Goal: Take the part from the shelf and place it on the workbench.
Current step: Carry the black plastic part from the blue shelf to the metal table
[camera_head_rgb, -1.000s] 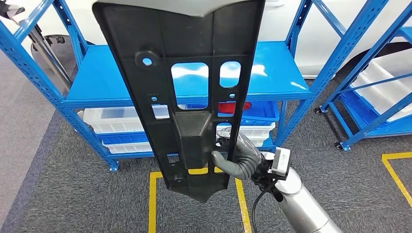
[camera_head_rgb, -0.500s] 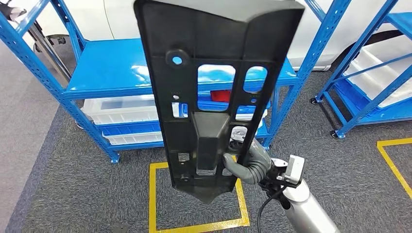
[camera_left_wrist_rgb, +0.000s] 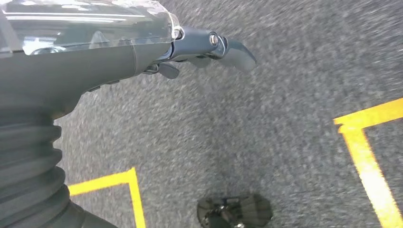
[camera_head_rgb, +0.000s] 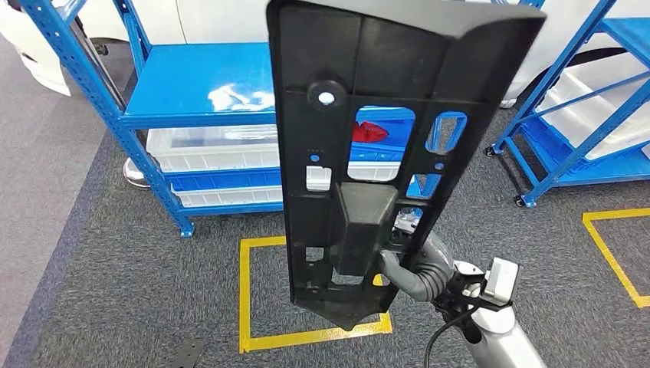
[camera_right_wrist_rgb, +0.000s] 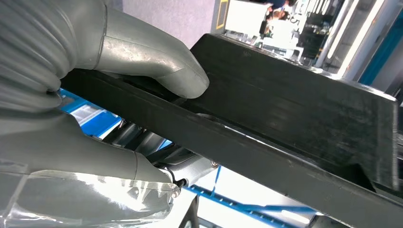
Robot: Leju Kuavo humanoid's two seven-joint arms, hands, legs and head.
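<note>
A long black plastic part [camera_head_rgb: 375, 138] with several cut-out holes stands upright in front of me, held up off the floor. My right hand [camera_head_rgb: 414, 264] grips it near its lower end, thumb on the near face and fingers behind. In the right wrist view the grey thumb [camera_right_wrist_rgb: 161, 66] presses on the black part [camera_right_wrist_rgb: 294, 109]. My left hand [camera_left_wrist_rgb: 209, 47] hangs above the grey carpet with its fingers apart and nothing in them.
A blue shelf rack [camera_head_rgb: 207, 92] with white and blue bins [camera_head_rgb: 215, 149] stands ahead. A second blue rack [camera_head_rgb: 590, 107] stands at the right. Yellow tape squares [camera_head_rgb: 253, 291] mark the grey carpet.
The shelf and floor marks have shifted slightly up in the picture. The part stays in my right hand's grip and has drifted right.
</note>
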